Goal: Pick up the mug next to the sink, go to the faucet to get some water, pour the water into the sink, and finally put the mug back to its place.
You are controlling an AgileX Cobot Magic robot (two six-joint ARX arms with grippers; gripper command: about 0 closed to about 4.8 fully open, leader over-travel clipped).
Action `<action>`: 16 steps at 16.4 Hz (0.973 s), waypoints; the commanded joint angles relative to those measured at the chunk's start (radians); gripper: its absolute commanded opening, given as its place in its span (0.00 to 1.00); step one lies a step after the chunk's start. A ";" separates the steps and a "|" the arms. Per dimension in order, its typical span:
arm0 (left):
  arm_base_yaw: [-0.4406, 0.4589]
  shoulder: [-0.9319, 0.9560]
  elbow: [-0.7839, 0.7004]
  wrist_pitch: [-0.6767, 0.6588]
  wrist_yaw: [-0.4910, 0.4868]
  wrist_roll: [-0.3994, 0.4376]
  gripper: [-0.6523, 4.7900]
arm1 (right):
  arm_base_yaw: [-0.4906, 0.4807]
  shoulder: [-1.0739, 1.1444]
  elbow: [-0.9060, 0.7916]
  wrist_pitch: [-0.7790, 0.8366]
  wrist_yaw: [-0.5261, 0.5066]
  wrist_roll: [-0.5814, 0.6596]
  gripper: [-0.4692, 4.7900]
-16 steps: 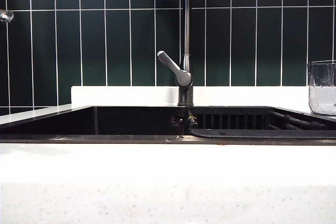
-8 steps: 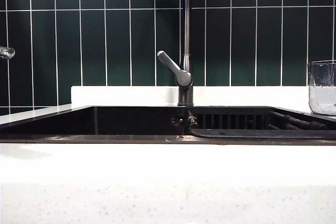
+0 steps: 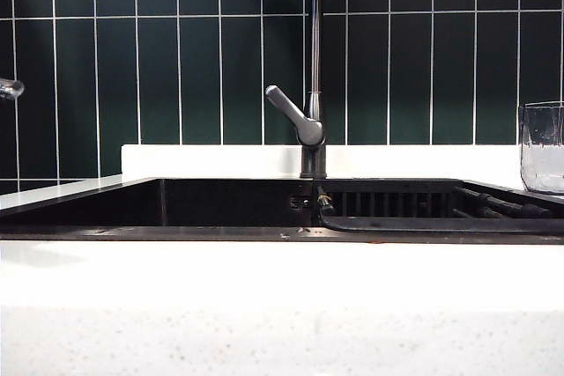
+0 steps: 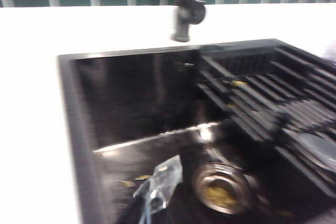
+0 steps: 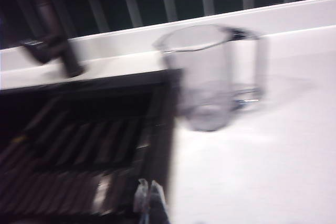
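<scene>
White counter (image 3: 264, 279) holds the sink (image 3: 229, 233), faucet (image 3: 311, 134) and mug (image 3: 541, 149).

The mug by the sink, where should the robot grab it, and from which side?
Probably by the handle. The mug stands upright on the white counter, apart from the sink, and its handle sticks out on the side away from the basin. The shut right gripper would open and come level from that counter side.
</scene>
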 commanded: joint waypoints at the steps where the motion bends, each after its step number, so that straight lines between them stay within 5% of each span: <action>1: 0.215 0.000 0.003 0.005 0.055 0.001 0.11 | 0.136 -0.001 -0.006 0.015 -0.003 0.000 0.08; 5: 0.389 0.000 0.003 0.005 0.051 0.001 0.11 | 0.192 -0.001 -0.006 0.016 -0.003 0.000 0.08; 16: 0.389 0.000 0.003 0.005 0.052 0.001 0.11 | 0.190 -0.001 -0.006 0.016 -0.002 0.000 0.08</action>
